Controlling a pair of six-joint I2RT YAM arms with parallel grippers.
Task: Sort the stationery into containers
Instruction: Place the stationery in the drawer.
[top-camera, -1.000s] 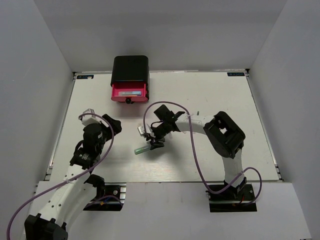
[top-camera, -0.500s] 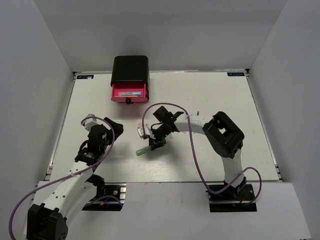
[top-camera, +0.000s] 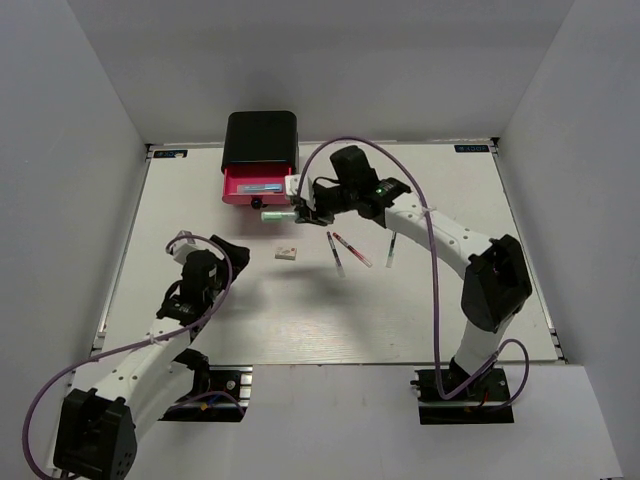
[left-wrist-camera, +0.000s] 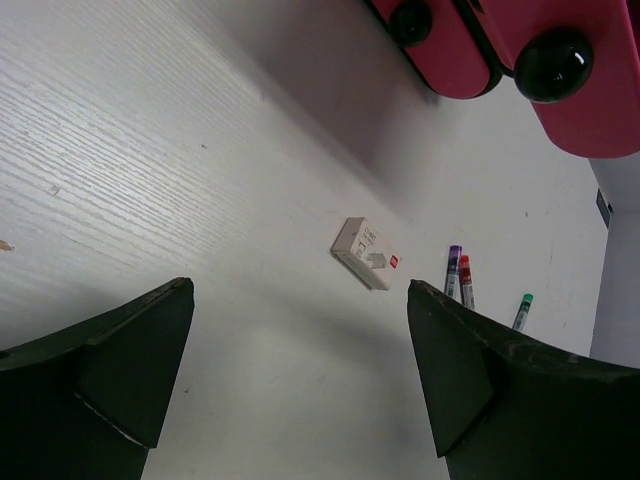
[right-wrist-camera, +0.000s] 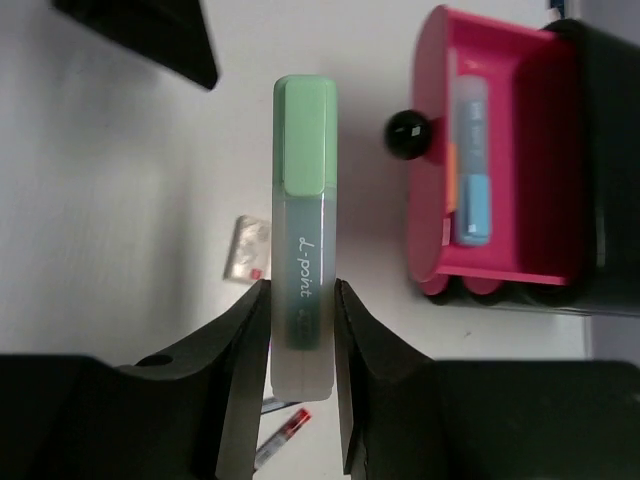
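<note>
White surface (top-camera: 440, 300) between pale grey walls (top-camera: 60, 150), seen from above. At the far edge, black box (top-camera: 260, 137) with one pink drawer (top-camera: 258, 186) standing open; drawers below it hidden. Just beside that drawer's front, right claw (top-camera: 297, 212) clamped on one green marker (top-camera: 273, 216), above the surface. Loose mid-surface: one white eraser (top-camera: 288, 252), three pens (top-camera: 351, 249).

From the left wrist: left claw (left-wrist-camera: 300, 380) spread wide, nothing between its fingers; beyond, eraser and ends of three pens; two black knobs (left-wrist-camera: 552, 63), drawers cut off by the frame.

From the right wrist: marker gripped at its clear barrel; inside the open drawer one light-blue marker (right-wrist-camera: 472, 208) and an orange sliver (right-wrist-camera: 453, 180), mostly hidden; eraser partly behind the claw.
</note>
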